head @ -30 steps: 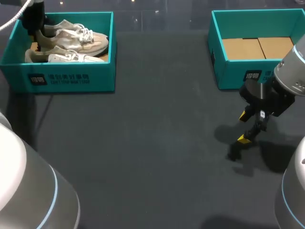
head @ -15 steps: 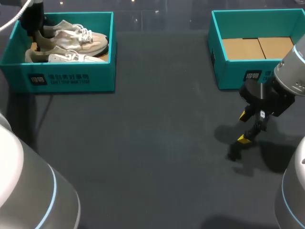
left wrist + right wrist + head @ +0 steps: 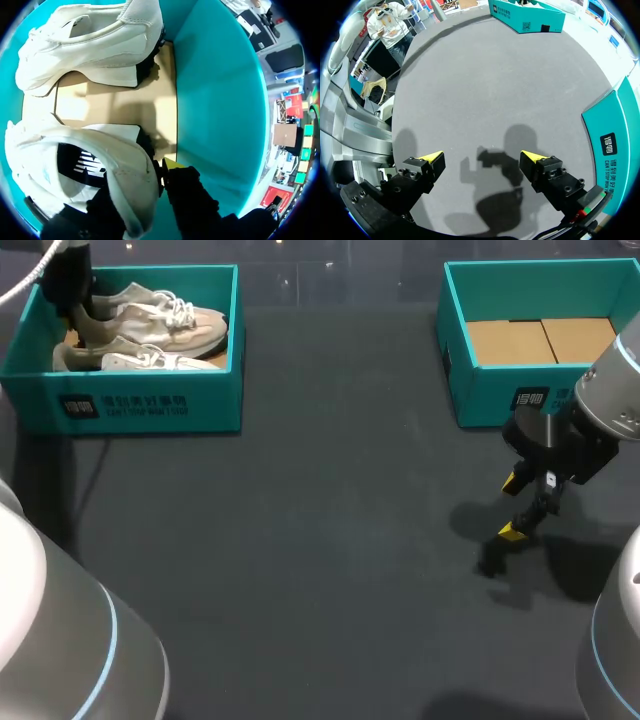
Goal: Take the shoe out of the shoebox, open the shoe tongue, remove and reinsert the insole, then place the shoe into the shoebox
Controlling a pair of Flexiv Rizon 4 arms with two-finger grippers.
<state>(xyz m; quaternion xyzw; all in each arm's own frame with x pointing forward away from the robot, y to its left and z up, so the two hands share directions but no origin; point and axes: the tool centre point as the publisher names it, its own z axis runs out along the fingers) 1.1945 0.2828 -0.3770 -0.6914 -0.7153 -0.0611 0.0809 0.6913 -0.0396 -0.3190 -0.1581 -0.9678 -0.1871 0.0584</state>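
Observation:
A teal shoebox (image 3: 150, 405) stands at the far left of the table with two pale sneakers in it. My left gripper (image 3: 72, 290) reaches down into its far left corner, at the heel of the rear shoe (image 3: 150, 315). In the left wrist view the left gripper (image 3: 140, 177) is shut on that shoe's heel (image 3: 125, 165): one finger is inside the shoe, and the other's yellow fingertip (image 3: 172, 163) lies against the back of the heel. The second sneaker (image 3: 90, 45) lies ahead on the cardboard floor. My right gripper (image 3: 525, 505) hangs open over the bare table (image 3: 485, 85), with nothing between its fingers.
A second teal box (image 3: 520, 390) with a cardboard floor stands at the far right, just behind my right gripper. The shoebox's teal end wall (image 3: 220, 115) rises right beside my left gripper. Dark tabletop (image 3: 320, 540) spreads between the two boxes.

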